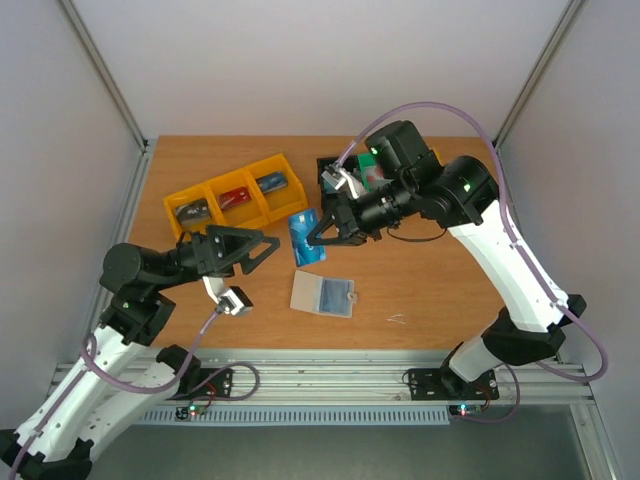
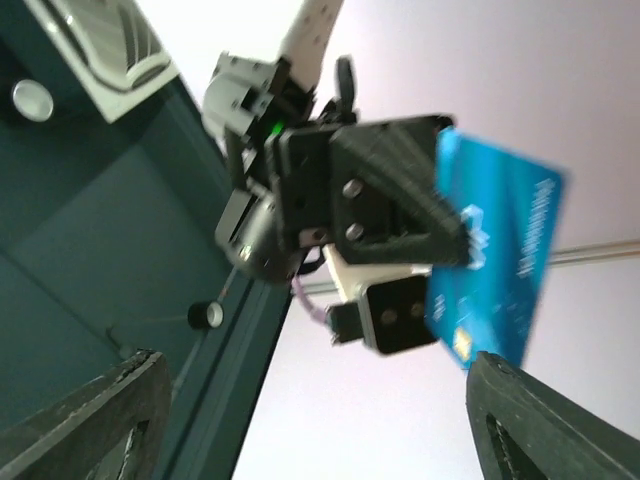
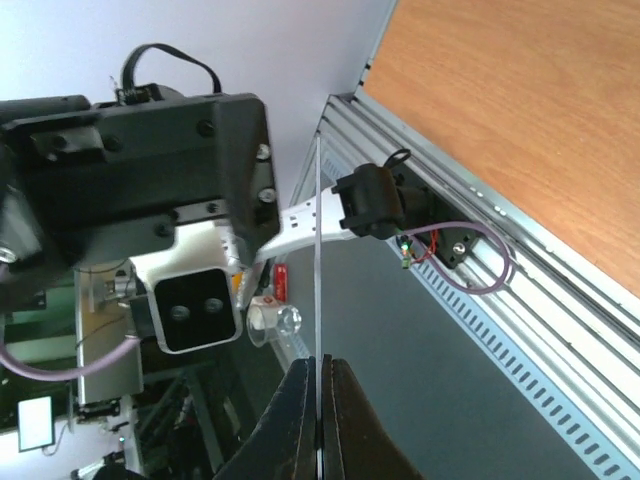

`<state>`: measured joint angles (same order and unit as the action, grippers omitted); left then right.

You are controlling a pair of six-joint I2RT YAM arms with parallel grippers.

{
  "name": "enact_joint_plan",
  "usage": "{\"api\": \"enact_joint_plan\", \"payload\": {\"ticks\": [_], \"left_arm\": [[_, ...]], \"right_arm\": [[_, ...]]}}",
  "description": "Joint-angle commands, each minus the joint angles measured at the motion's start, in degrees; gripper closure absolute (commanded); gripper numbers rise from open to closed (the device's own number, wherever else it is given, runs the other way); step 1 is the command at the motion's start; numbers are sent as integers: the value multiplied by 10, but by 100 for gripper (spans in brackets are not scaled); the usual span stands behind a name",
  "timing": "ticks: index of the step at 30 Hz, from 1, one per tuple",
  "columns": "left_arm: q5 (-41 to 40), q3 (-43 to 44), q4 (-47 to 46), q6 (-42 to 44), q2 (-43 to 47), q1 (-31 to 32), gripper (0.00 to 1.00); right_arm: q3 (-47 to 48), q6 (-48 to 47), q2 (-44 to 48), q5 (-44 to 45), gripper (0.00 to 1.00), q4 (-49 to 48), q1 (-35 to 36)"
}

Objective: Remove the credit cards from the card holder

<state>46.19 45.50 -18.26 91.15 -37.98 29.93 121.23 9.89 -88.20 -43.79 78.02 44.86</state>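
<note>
R hand (image 1: pixel 322 236) is clamped shut on the blue credit card (image 1: pixel 303 248), pinching the middle of one long edge. The card hangs in the air over the mid-table, betw the yellow bins (image 1: pixel 212 192) and the card holder (image 1: pixel 322 294). L hand (image 1: pixel 270 243) is just beside the card's other long edge, jaws spread wide and gripping nothing. In the L wrist view both of its fingers (image 2: pixel 100 425) sit far out at the frame's bottom corners.

The card holder lies flat and opened out by the table's (image 1: pixel 430 290) near edge, about mid-way along. Its L panel is whitish and its R panel blue-grey, w/ a tiny tab on the R side. Can't tell if more cards are inside.

Around it:
- **Yellow bins:** toward the far-left corner, glossy plastic w/ three compartments. Inside are small flat pieces, one each: dark grey, red, blue.
- **Black-and-green box (image 1: pixel 335 170):** at the far edge, half hidden behind the R arm.
- **Pale scrap (image 1: pixel 397 319):** thin, lying R of the holder.
- **Ribbed aluminium rail (image 1: pixel 330 365):** runs along the near edge.

The table is warm matte wood grain. From the L wrist, the card (image 2: pixel 495 265) shows a glossy bright-blue face w/ white print and a gold chip. From the R wrist it's edge-on, a hair-thin line (image 3: pixel 318 280) rising from the pressed-together black fingers (image 3: pixel 290 430).
</note>
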Motion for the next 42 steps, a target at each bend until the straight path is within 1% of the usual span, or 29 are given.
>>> {"api": "enact_joint_plan", "payload": {"ticks": [1, 6, 9, 12, 14, 17, 21, 23, 24, 25, 27, 28, 30, 31, 32, 33, 36, 40, 42], "left_arm": [[53, -5, 89, 172, 5, 6, 18], [17, 14, 125, 148, -5, 7, 22], [8, 23, 151, 148, -9, 6, 26], [-14, 32, 178, 150, -15, 7, 27], [-21, 43, 206, 150, -19, 7, 36], [-30, 49, 227, 147, -20, 8, 56], [-52, 55, 246, 148, -23, 10, 75], [-56, 62, 255, 144, -22, 10, 88], [-57, 65, 258, 142, -22, 11, 98], [-59, 66, 260, 138, -19, 11, 100], [-67, 67, 269, 122, -11, 11, 100], [-74, 70, 284, 117, -7, 11, 100], [-91, 81, 333, 117, 0, 12, 100], [-107, 91, 358, 117, 3, 12, 100], [-123, 98, 385, 117, 4, 12, 100], [-143, 106, 404, 111, 5, 12, 100], [-217, 136, 468, 59, -6, 12, 100], [-299, 194, 571, -24, -38, 13, 100], [-343, 230, 604, -89, -65, 14, 100]], "right_arm": [[3, 17, -12, -48, 99, -36, 5], [7, 7, -32, -58, 99, -36, 5], [8, 8, -37, -64, 99, -47, 5], [12, 18, -44, -77, 99, -57, 5], [13, 18, -45, -73, 99, -53, 8], [11, 17, -43, -63, 99, -52, 19], [8, 11, -46, -58, 99, -45, 29], [9, 9, -48, -58, 99, -43, 30], [9, 8, -48, -58, 99, -45, 30], [12, 5, -48, -56, 99, -45, 30], [16, -3, -49, -44, 98, -37, 29], [22, -8, -50, -31, 90, -25, 27], [40, -28, -52, 18, 69, 18, 16], [43, -43, -48, 57, 59, 36, 8], [40, -51, -37, 88, 51, 50, -4], [33, -55, -27, 126, 46, 67, -15], [-14, -68, 12, 197, 38, 78, -50], [-94, -74, 74, 266, 33, 59, -84], [-130, -75, 100, 275, 32, 45, -107]]}}
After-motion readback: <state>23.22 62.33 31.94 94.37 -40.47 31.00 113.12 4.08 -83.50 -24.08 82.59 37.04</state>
